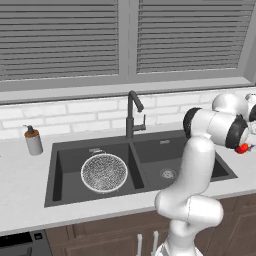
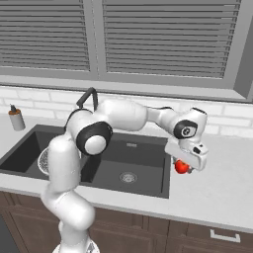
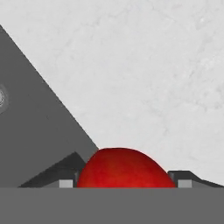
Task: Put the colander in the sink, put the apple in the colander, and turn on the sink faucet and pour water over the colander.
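Note:
The red apple [image 3: 124,168] sits between my gripper's [image 3: 125,182] two dark fingertips, which press against its sides, so the gripper is shut on it. From the right base view the apple [image 2: 182,167] hangs under the hand over the counter, just right of the sink's [image 2: 148,153] right basin. The left base view has it [image 1: 242,148] peeking out behind the arm's elbow. The speckled mesh colander [image 1: 104,172] lies in the left basin of the dark sink [image 1: 150,150]. The faucet [image 1: 132,112] stands behind the divider, and no water runs from it.
A soap dispenser bottle [image 1: 33,141] stands on the counter left of the sink. The pale counter [image 2: 217,178] stretches right of the sink. A tiled backsplash and a window with blinds rise behind. My arm's elbow blocks part of the right basin in the left base view.

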